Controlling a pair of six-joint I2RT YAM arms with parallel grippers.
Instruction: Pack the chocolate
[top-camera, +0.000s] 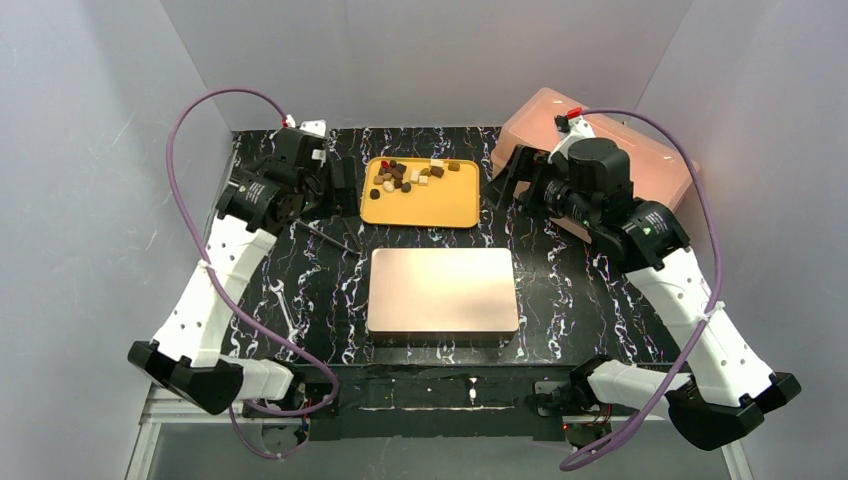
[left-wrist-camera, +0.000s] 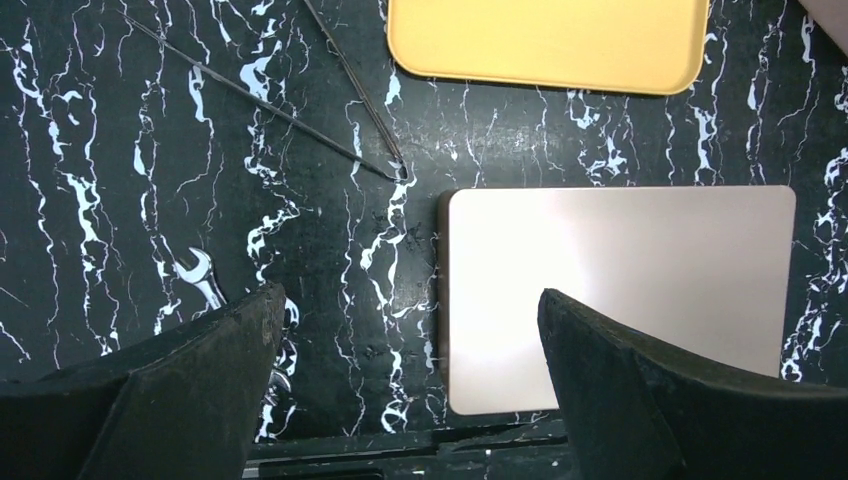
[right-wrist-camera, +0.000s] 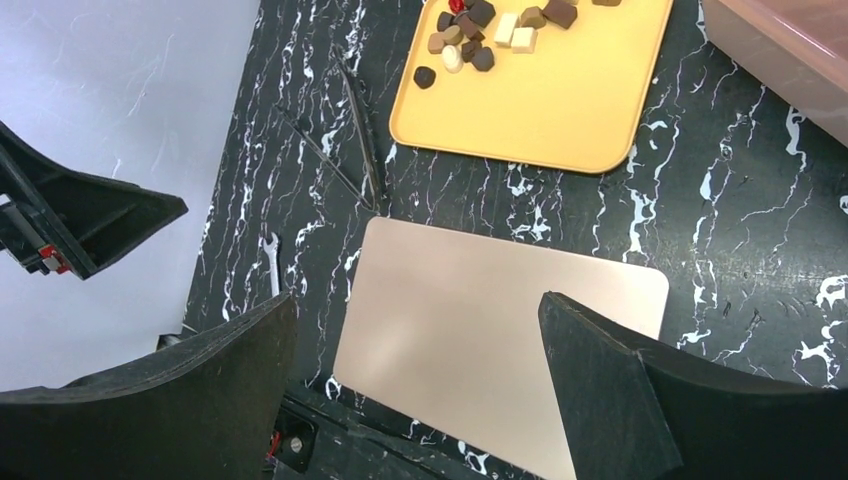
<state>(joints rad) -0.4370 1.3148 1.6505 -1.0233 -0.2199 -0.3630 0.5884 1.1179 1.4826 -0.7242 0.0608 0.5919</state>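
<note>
The chocolate (top-camera: 410, 175) is several small dark, light brown and cream pieces lying at the back of a yellow tray (top-camera: 420, 205); it also shows in the right wrist view (right-wrist-camera: 490, 30). A closed rose-gold box (top-camera: 443, 293) lies in front of the tray. My left gripper (top-camera: 343, 188) hovers open and empty left of the tray. Its wrist view (left-wrist-camera: 410, 310) looks down on the box's left edge (left-wrist-camera: 620, 290). My right gripper (top-camera: 505, 180) hovers open and empty right of the tray, and its wrist view (right-wrist-camera: 415, 320) looks over the box (right-wrist-camera: 490, 330).
A pink translucent container (top-camera: 610, 150) stands at the back right. Thin metal tweezers (top-camera: 330, 238) lie left of the box, and a small wrench (top-camera: 283, 305) lies nearer the front left. Grey walls close in the sides and back.
</note>
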